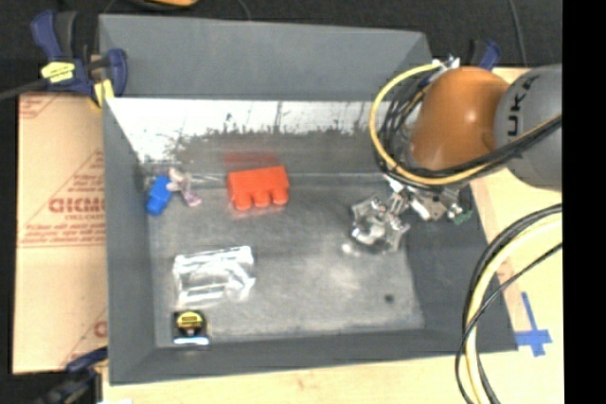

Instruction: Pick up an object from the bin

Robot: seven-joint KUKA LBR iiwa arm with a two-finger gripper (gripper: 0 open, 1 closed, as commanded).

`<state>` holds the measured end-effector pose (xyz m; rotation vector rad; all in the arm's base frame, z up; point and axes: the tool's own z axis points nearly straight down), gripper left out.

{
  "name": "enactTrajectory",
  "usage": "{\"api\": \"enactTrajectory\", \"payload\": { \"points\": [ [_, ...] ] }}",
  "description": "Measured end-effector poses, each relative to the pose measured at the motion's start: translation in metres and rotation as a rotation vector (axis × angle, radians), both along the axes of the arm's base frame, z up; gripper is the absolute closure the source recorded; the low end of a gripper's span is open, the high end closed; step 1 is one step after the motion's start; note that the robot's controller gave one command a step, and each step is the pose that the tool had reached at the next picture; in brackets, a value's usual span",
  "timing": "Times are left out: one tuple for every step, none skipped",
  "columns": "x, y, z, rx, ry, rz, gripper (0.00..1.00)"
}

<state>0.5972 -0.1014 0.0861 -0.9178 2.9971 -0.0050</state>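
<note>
My gripper (377, 226) hangs low over the right part of the bin floor, under the orange dome of the wrist. No loose thing lies right beneath it. The nearest thing is a red plastic block (258, 186) with three round lobes along its front edge, lying to the gripper's left near the back wall. A clear plastic packet (216, 273) lies farther left, toward the front.
A small blue piece with a pale pink part (167, 193) lies at the back left. A yellow and black tape measure (190, 324) sits in the front left corner. The arm and its looped cables cover the bin's right rim.
</note>
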Motion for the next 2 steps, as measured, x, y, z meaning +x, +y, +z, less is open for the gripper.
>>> {"api": "enactTrajectory", "payload": {
  "points": [
    [0.002,-0.001,0.010,-0.001,-0.002,-0.002,1.00],
    [0.005,-0.002,0.109,-0.002,-0.005,-0.007,1.00]
  ]
}}
